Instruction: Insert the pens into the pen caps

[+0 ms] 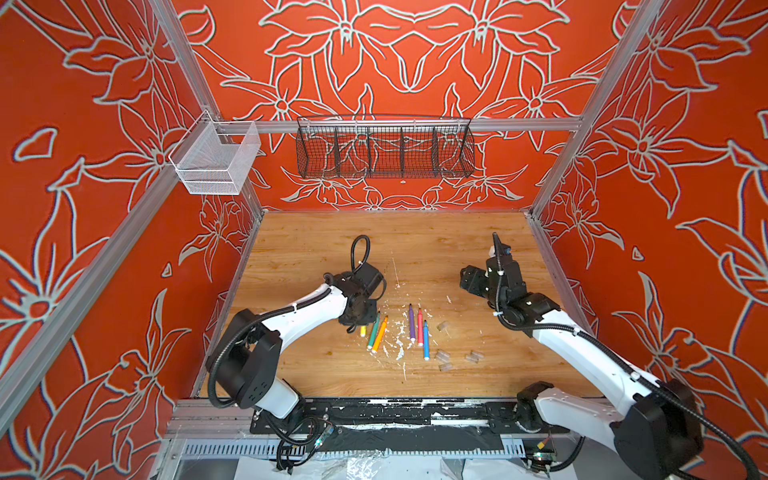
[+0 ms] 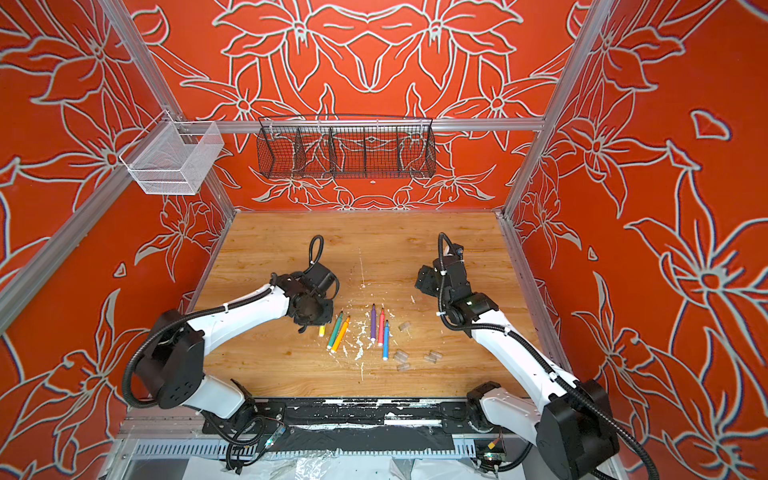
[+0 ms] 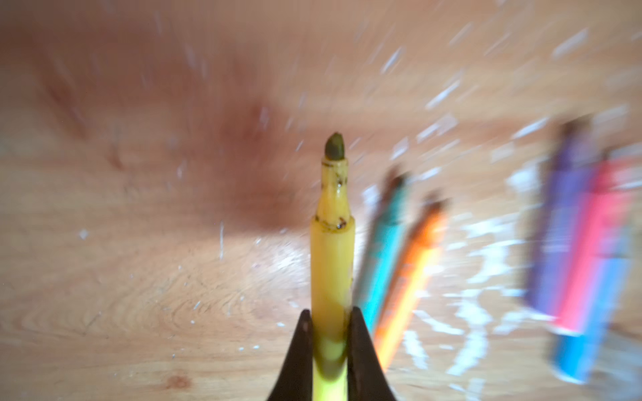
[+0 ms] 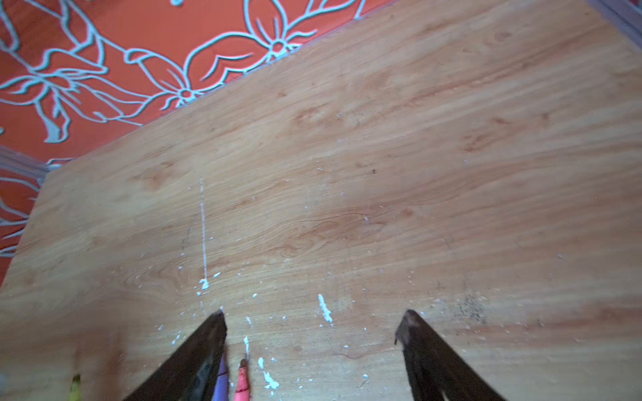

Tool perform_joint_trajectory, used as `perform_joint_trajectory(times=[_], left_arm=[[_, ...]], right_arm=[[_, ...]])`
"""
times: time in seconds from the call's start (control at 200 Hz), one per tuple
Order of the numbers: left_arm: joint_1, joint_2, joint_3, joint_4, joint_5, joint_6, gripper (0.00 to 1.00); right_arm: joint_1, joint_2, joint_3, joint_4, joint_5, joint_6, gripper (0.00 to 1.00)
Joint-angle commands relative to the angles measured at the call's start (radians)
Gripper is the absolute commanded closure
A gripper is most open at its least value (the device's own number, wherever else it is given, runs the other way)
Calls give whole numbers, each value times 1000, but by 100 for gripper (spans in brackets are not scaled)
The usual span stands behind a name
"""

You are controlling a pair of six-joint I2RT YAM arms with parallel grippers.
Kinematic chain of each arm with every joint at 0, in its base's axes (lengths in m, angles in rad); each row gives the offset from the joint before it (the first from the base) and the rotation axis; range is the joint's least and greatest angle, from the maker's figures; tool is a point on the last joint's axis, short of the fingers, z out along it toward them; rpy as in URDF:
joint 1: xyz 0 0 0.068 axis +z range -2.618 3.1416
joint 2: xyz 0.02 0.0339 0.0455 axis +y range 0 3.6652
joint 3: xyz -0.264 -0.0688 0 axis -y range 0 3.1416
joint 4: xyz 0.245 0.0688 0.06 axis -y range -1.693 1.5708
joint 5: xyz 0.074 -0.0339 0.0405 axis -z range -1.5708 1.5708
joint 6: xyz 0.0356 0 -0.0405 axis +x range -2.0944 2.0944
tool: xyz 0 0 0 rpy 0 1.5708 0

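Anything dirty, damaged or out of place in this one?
Yes. White flecks spatter the wooden table among the loose pens. The yellow pen, clamped in the left gripper, has a grimy, darkened tip and dark specks on its neck.

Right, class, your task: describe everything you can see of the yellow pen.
The yellow pen is a slim plastic marker, uncapped, with a stepped neck smudged by dark ink and a dull greenish felt tip. The left gripper is shut on its barrel. In a top view only its rear end shows beneath the gripper, beside the green pen.
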Motion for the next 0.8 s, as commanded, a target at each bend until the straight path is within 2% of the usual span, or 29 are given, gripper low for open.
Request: perform_joint_trajectory(times=[0.0,0.045,0.095,0.19,0.245,0.325,0.39,0.701,0.796], left_arm=[[-1,-80,82,31,-79,-32,100],[-1,-104,76,77,-129,-23,100],[-1,-136,38,167,-132,24,100],[-5,-207,-98,383,-82,136,100],[-7,-238,-150,426,-72,133,100],[-12,-259,-216,526,30,154,100],[-30,-258,-243,582,56,170,100],[-97,-134,-148,578,211,229,100],[-139,-93,-108,544,185,259,100]], right_arm=[[0,19,-5,104,-157,-8,21],[0,18,-43,133,-159,-9,19],[-1,15,-79,155,-168,17,15],[7,10,-91,177,-235,5,18],[15,13,-100,206,-264,16,20],[33,17,-119,263,-298,23,23],[54,17,-138,314,-315,28,25],[174,19,-217,579,-413,37,28],[194,16,-238,638,-427,42,29]])
